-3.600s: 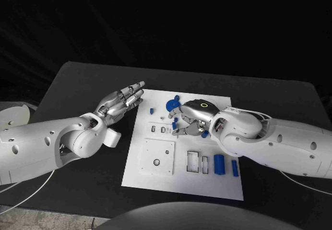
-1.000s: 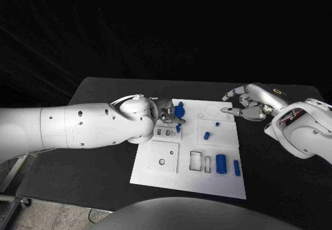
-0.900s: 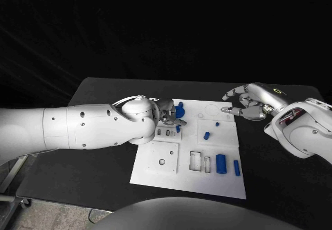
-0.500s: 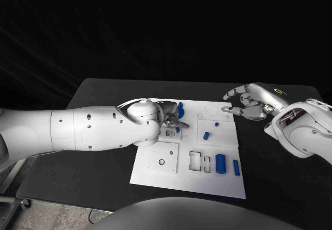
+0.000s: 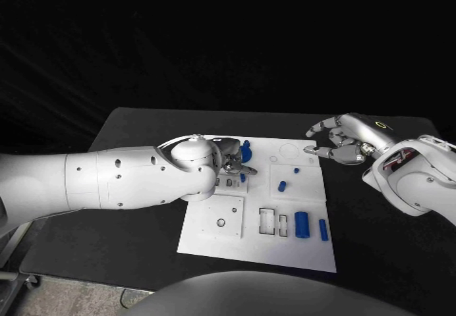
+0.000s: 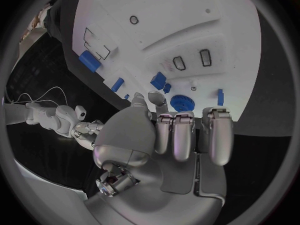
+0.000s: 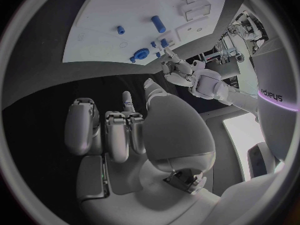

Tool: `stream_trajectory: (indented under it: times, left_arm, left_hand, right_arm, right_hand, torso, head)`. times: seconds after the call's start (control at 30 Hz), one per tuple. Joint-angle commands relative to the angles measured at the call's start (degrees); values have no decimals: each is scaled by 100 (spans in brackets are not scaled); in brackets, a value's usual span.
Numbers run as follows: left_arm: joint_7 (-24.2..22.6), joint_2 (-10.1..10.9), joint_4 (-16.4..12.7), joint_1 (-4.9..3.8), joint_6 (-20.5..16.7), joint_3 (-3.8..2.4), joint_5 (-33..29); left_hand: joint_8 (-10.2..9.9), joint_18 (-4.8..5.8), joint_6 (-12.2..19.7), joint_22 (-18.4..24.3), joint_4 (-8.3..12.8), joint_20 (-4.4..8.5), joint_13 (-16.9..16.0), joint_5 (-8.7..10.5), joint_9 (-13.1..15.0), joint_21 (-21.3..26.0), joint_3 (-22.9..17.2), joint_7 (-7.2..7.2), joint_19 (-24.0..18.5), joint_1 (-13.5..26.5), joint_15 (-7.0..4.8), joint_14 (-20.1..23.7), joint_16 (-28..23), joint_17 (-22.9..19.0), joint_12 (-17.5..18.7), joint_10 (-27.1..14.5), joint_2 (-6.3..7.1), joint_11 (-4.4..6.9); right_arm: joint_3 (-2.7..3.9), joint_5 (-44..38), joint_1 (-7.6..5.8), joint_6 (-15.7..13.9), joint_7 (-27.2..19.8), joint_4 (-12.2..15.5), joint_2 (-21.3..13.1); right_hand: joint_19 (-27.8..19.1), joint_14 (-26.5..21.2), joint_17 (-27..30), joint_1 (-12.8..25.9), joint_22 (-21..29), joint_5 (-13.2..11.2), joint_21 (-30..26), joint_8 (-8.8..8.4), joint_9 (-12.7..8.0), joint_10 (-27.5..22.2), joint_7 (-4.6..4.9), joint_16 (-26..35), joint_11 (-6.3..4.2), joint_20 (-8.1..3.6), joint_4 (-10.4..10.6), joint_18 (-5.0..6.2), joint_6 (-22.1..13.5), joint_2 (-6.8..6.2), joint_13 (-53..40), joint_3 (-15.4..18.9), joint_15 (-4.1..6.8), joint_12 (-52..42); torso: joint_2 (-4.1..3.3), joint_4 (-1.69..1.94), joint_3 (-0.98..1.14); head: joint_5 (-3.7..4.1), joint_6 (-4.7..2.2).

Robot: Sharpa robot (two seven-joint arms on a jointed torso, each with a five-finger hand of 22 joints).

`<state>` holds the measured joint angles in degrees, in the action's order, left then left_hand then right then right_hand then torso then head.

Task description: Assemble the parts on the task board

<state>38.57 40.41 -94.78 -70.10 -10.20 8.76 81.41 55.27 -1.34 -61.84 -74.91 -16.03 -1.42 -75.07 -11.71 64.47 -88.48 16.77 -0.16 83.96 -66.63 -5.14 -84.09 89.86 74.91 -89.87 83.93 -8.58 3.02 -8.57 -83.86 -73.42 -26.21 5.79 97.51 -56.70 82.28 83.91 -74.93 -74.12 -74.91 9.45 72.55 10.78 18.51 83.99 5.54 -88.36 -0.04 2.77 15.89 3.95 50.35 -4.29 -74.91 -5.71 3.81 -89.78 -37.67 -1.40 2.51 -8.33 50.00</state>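
Note:
The white task board (image 5: 285, 245) lies mid-table with blue parts on it. A blue gear (image 5: 245, 152) sits near its far left corner. My left hand (image 5: 228, 161) hovers right at it, fingers curled, tips beside the gear (image 6: 183, 102) and a small blue piece (image 6: 159, 80); I see nothing held. My right hand (image 5: 340, 141) hangs by the board's far right edge with fingers curled (image 7: 119, 130) on nothing. A short blue cylinder (image 5: 282, 186) and a small peg (image 5: 296, 170) stand mid-board.
A blue block (image 5: 303, 224) and a slim blue bar (image 5: 322, 229) lie at the board's near right, beside two rectangular slots (image 5: 267, 221). A square inset plate (image 5: 221, 216) takes the near left. My bulky left forearm (image 5: 114, 181) covers the table left of the board.
Since 3.6 s ago the right hand left the parts for the board's far right edge and the left hand came in to the gear. Over the last second, the left hand only shifted slightly.

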Motion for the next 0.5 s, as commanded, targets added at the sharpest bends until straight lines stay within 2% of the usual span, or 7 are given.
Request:
stream_trajectory:
  times: [0.03, 0.17, 0.27, 0.33, 0.4, 0.43, 0.5]
  left_arm:
    - [11, 25, -60, 31, -152, -57, 274]
    - [7, 42, -82, 48, -209, -93, 312]
    - [7, 41, -77, 54, -176, -107, 296]
    - [8, 38, -61, 56, -126, -111, 252]
    - [7, 35, -36, 59, -66, -114, 185]
    - [7, 34, -23, 60, -34, -115, 143]
    - [6, 34, -3, 65, 19, -115, 68]
  left_hand:
    - [484, 28, -294, -1140, -20, 51, -1493, 49, 510, 14, -35, -14, 260, -9, -56, -591, 14, 1509, -13, 607, 59, 47]
    - [753, 31, -453, -1151, -22, 65, -1493, 55, 834, 13, -46, -27, 271, -1, -70, -591, 14, 1509, -13, 607, 69, 60]
    - [715, 28, -416, -1145, -27, 66, -1493, 57, 827, 17, -46, -28, 265, 7, -70, -591, 14, 1509, -13, 607, 68, 61]
    - [524, 23, -248, -1127, -35, 68, -1493, 61, 733, 26, -47, -27, 249, 23, -71, -591, 14, 1509, -13, 607, 58, 60]
    - [105, 19, 95, -1113, -39, 69, -1493, 65, 531, 35, -51, -21, 234, 44, -68, -591, 14, 1509, -13, 607, 38, 57]
    - [-255, 17, 360, -1105, -38, 67, -1493, 68, 351, 41, -56, -14, 226, 55, -65, -591, 14, 1509, -13, 607, 23, 52]
    - [-1482, 13, 909, -1093, -14, 43, -1493, 68, -301, 55, -70, 38, 210, 73, -25, -591, 14, 1509, -13, 607, -16, 2]
  right_arm:
    - [0, -5, 6, 36, -14, -19, -19]
    - [0, -4, 11, 54, -5, -38, -22]
    - [0, -4, 15, 76, 9, -50, -23]
    - [0, -4, 17, 95, 19, -58, -22]
    - [0, -3, 18, 112, 29, -67, -18]
    - [0, -3, 19, 119, 34, -71, -16]
    - [-1, -3, 20, 128, 41, -78, -14]
  right_hand:
    - [32, 571, -1395, 10, -844, 40, 10, -35, -10, 601, -4, -16, 23, 14, -25, 0, 55, 78, -1509, 4, -39, -22]
    - [33, 571, -1396, 21, -844, 43, 10, -38, -13, 601, -3, -17, 24, 14, -19, 0, 57, 81, -1509, 10, -40, -22]
    - [33, 571, -1396, 21, -844, 43, 10, -38, -13, 601, -3, -17, 24, 14, -19, 0, 57, 81, -1509, 10, -40, -22]
    - [34, 571, -1396, 32, -846, 46, 11, -41, -16, 601, -2, -17, 24, 14, -12, -1, 59, 87, -1509, 15, -41, -22]
    - [34, 571, -1396, 32, -846, 46, 11, -41, -16, 601, -2, -17, 24, 14, -12, -1, 59, 87, -1509, 15, -41, -22]
    - [34, 571, -1396, 32, -846, 46, 11, -41, -16, 601, -2, -17, 24, 14, -12, -1, 59, 87, -1509, 15, -41, -22]
    - [34, 571, -1396, 32, -846, 46, 11, -41, -16, 601, -2, -17, 24, 14, -12, -1, 59, 87, -1509, 15, -41, -22]
  torso:
    - [9, 7, 0]
    - [16, -5, 2]
    - [14, -3, 6]
    - [14, -1, 9]
    - [16, -4, 9]
    - [16, -4, 8]
    - [15, -1, 8]
  head:
    - [12, 0]
    - [-1, 0]
    - [4, 0]
    - [9, 0]
    - [7, 0]
    - [10, 0]
    - [16, 0]
